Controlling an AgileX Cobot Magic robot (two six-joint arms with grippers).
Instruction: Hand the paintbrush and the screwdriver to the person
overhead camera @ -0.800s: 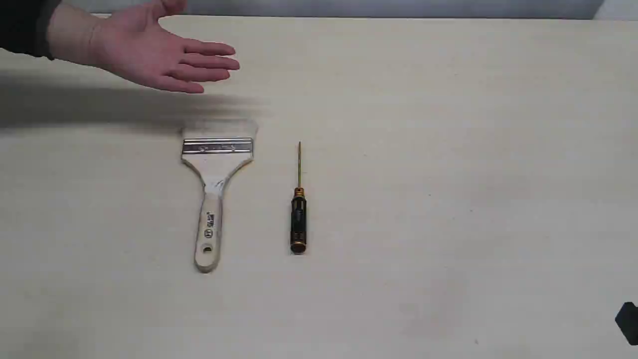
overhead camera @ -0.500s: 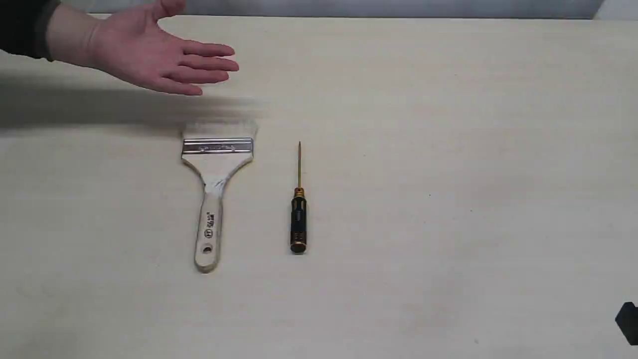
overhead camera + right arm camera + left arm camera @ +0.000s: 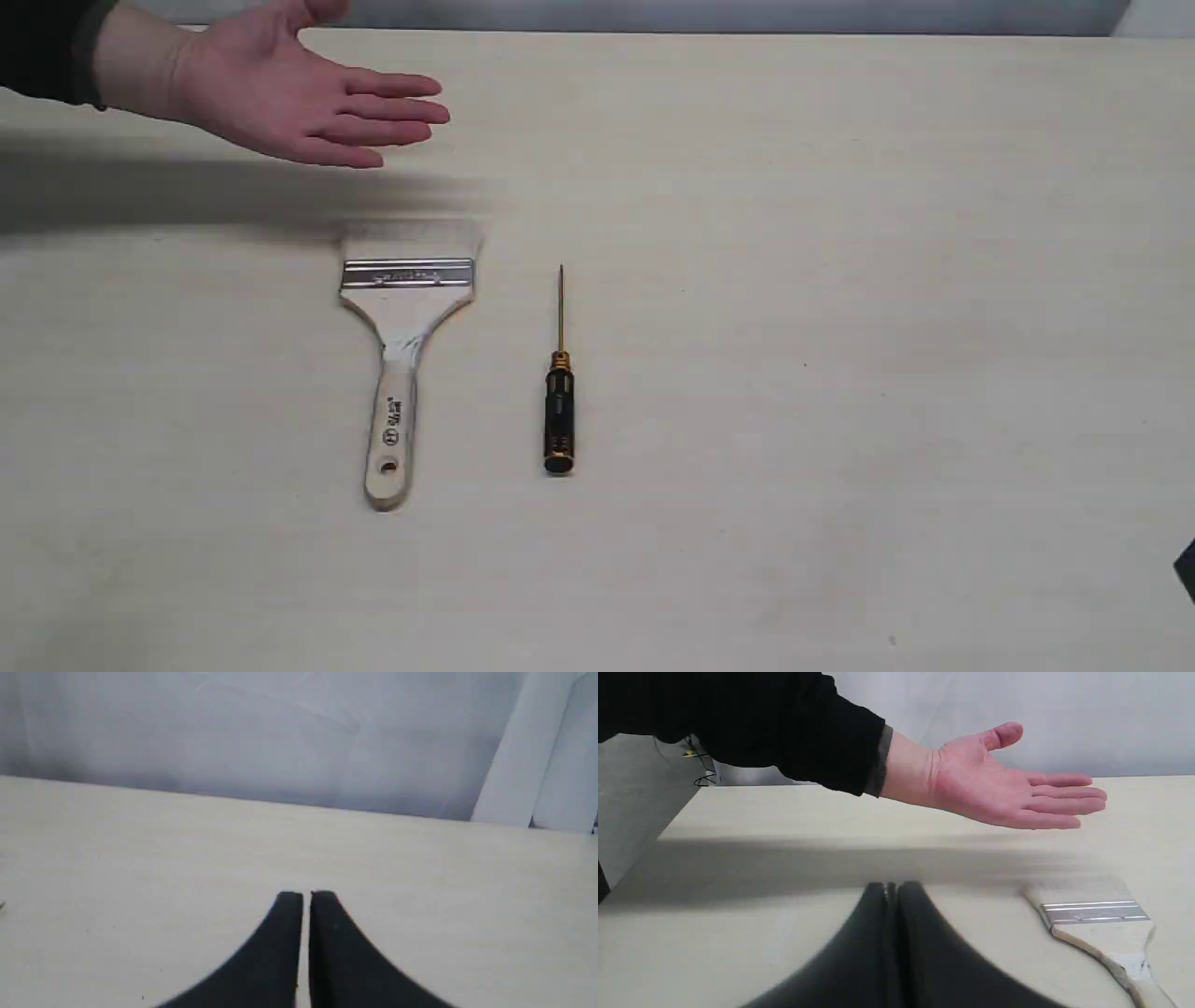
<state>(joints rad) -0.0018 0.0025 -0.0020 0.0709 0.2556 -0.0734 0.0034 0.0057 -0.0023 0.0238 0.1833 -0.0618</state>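
The paintbrush (image 3: 403,345) lies flat on the table, bristles toward the far side, wooden handle toward the near side; its ferrule end (image 3: 1094,911) also shows in the left wrist view. The screwdriver (image 3: 559,392) lies parallel to it on the right, shaft pointing away. The person's open hand (image 3: 289,98) hovers palm up above the far left of the table, just beyond the bristles; it also shows in the left wrist view (image 3: 999,786). My left gripper (image 3: 891,887) is shut and empty, held well above the table. My right gripper (image 3: 305,896) is shut and empty over bare table.
The pale wooden table (image 3: 840,280) runs back to a grey wall. A dark tip of the right arm (image 3: 1186,569) shows at the right edge of the exterior view. The hand's shadow falls across the far left of the table.
The person's hand has lifted slightly. The dark arm part at the right edge has slid mostly out of the exterior view. Brush and screwdriver have not moved.
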